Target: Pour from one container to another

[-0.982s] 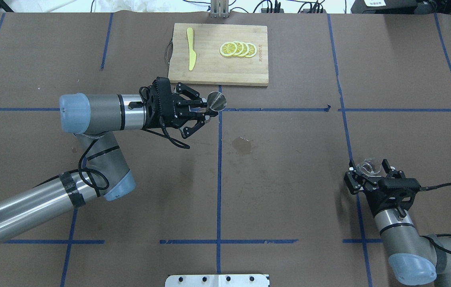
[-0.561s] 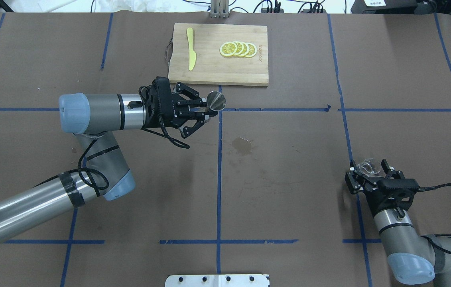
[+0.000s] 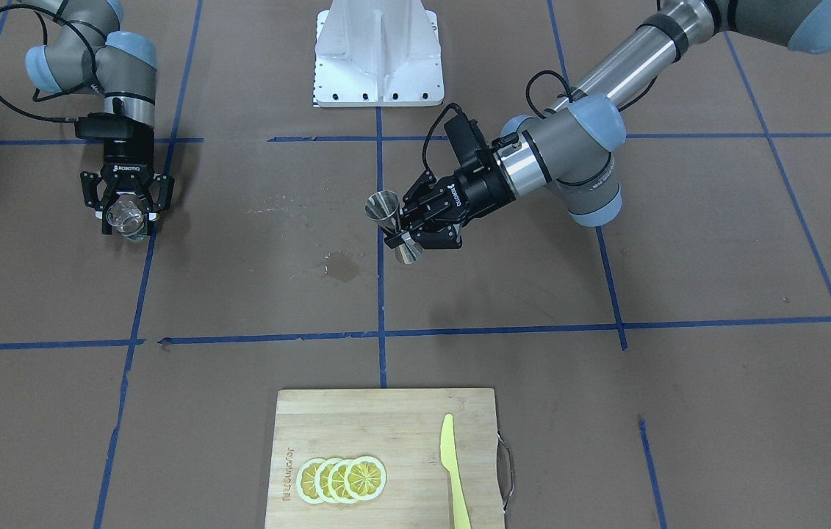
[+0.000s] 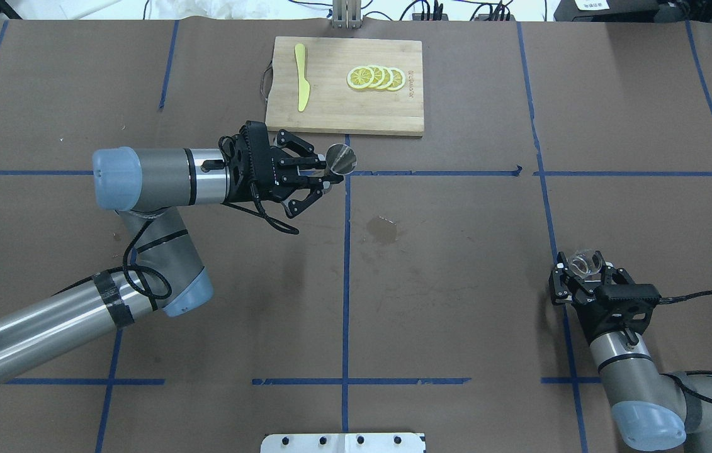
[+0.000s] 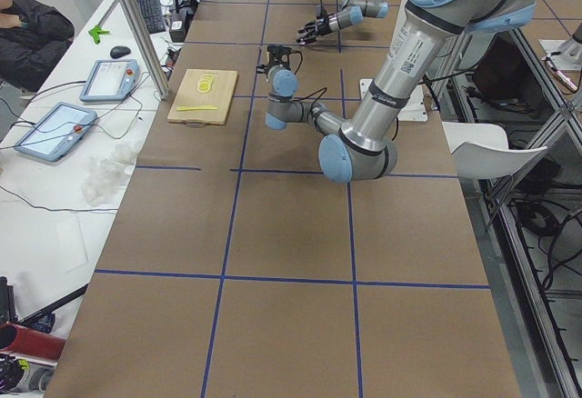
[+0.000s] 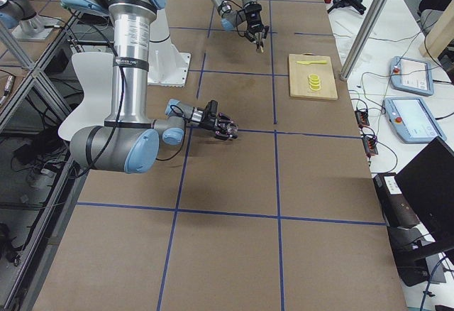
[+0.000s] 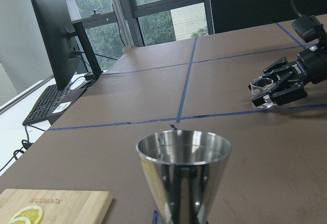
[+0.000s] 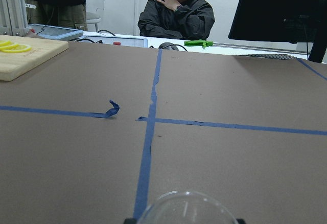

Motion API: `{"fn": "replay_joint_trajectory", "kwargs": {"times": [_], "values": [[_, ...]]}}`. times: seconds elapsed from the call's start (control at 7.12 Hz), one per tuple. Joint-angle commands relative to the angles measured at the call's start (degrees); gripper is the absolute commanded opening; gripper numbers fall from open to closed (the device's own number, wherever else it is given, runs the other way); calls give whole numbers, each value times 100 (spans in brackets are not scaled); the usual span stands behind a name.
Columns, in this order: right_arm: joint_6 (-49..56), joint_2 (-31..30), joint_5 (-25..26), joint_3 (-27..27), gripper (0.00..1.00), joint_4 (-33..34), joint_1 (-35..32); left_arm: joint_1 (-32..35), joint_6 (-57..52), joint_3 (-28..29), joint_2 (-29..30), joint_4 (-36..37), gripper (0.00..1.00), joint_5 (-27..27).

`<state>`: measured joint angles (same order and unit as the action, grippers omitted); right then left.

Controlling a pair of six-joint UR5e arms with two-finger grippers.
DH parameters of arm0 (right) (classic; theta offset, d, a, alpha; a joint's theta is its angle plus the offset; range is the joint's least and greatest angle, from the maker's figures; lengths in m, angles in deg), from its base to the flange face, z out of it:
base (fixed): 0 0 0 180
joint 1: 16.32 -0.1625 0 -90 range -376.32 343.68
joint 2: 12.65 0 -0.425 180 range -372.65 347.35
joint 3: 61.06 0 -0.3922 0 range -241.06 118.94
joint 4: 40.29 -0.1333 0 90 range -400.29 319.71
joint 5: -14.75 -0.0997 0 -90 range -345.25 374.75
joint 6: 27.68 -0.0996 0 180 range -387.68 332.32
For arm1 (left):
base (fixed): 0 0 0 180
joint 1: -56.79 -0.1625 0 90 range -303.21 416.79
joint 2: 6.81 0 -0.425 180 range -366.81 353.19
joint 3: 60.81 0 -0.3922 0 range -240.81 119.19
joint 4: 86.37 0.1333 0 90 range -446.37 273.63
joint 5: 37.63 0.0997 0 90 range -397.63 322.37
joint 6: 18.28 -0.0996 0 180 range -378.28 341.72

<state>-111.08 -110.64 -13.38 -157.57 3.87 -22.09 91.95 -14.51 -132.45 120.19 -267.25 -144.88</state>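
Jigger pinched at waist in left gripper; glass cup between right gripper's closing fingers, far apart.

This is a robotics lab. The worktop is covered in brown paper and marked into a grid with blue tape. Two industrial robot arms reach over it, either side of a white mounting base. Beyond its far edge are an aluminium frame post, teach pendants, a monitor, a keyboard and a seated person.
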Motion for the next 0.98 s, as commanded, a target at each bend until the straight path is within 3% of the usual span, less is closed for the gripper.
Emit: {"fn": "replay_joint_trajectory", "kwargs": {"times": [0.0,0.14,0.28,0.42,0.84], "values": [[-1,0,0,1,57,-4,6,0,0,0,0,0,0,2],[-18,0,0,1,28,-47,14,0,0,0,0,0,0,19],[-18,0,0,1,6,-74,14,0,0,0,0,-9,0,20],[-10,-9,9,1,0,-74,6,0,0,-9,0,-9,0,20],[156,-61,-44,-358,0,-74,-21,0,0,-26,0,-9,0,28]]}}
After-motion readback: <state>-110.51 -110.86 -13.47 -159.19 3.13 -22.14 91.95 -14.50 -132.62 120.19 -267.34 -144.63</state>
